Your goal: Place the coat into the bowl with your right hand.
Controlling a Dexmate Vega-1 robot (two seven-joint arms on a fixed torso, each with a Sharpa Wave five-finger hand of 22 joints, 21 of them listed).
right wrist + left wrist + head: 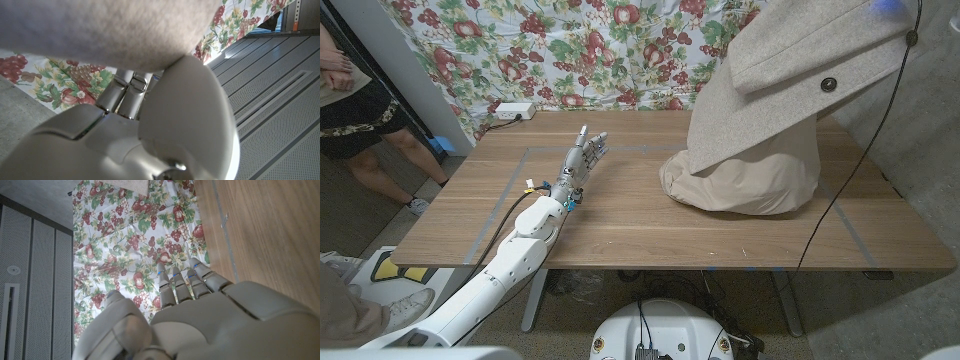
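The right hand [150, 135] grips the beige coat [760, 110] up high — soft, heavy cloth, its hem pooled on the table [620, 215] — bunching it lower would probably help, left hand [582, 160] open

We seem to be in a makeshift lab or test room rather than a home; a plain wooden table [650, 225] marked with tape lines stands on a bare floor; a fruit-and-flower printed cloth [570, 50] hangs behind it as a backdrop; a white power strip [513, 111] lies at the table's far edge; a black cable [860, 165] drapes across; perforated grey panels [35, 280] line the room; a person [350, 100] stands by.
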